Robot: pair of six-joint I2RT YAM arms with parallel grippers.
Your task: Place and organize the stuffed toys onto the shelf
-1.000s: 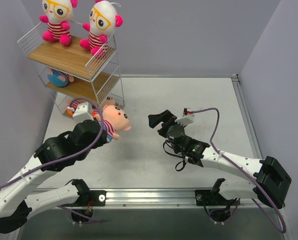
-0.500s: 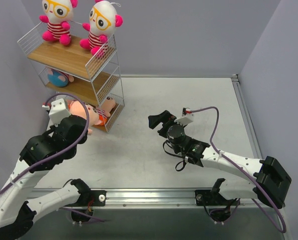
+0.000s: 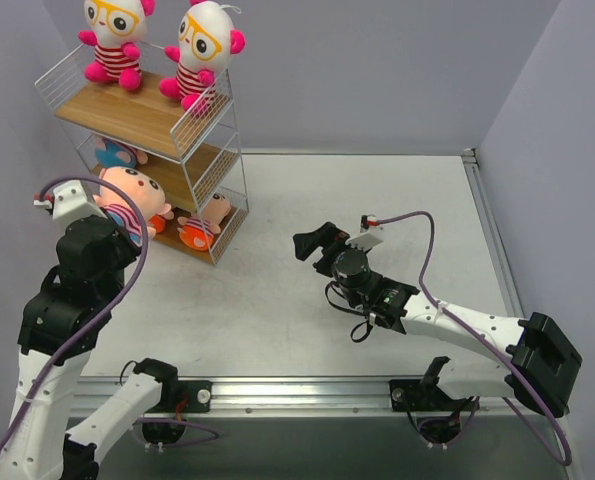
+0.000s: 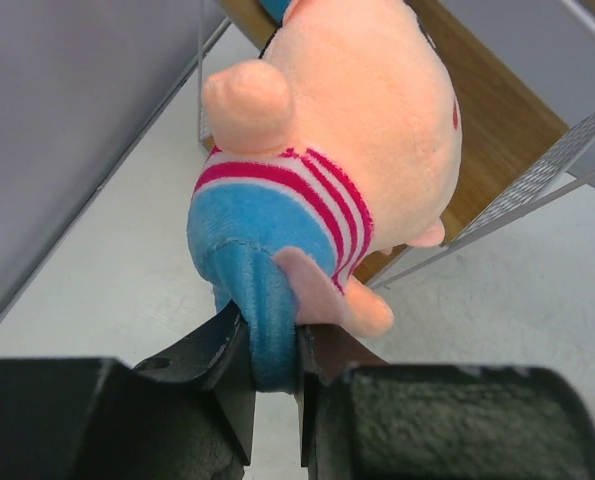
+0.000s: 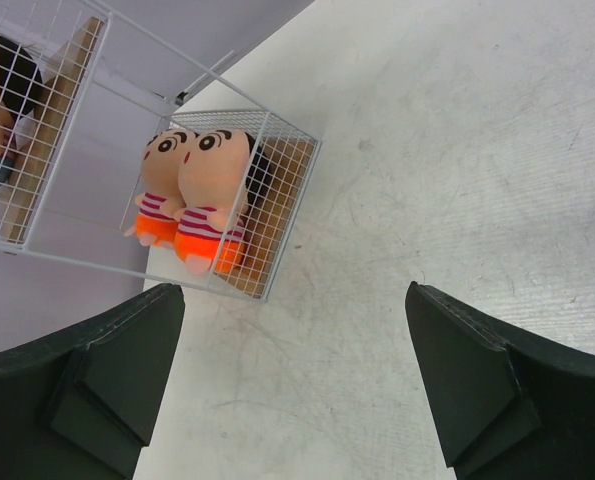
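Observation:
The white wire shelf [image 3: 202,125] with wooden boards stands at the far left. Two white-headed toys with yellow glasses [image 3: 112,35] [image 3: 205,50] sit on its top board. A blue toy [image 3: 112,155] lies on the middle board. Two orange-bottomed toys [image 3: 202,222] sit on the bottom board and also show in the right wrist view [image 5: 202,190]. My left gripper [image 3: 117,225] is shut on the blue leg of a peach toy in a striped shirt [image 4: 327,150] and holds it in the air at the shelf's front left. My right gripper [image 5: 292,300] is open and empty above the table.
Grey walls close in the table on the left, back and right. The left wall is close behind my left arm [image 3: 72,300]. The table surface [image 3: 377,210] stretches to the right of the shelf, with a metal rail [image 3: 297,392] along its near edge.
My left arm has swung left and up with the peach toy, from in front of the lower boards to the shelf's front left. The right arm has hardly moved.

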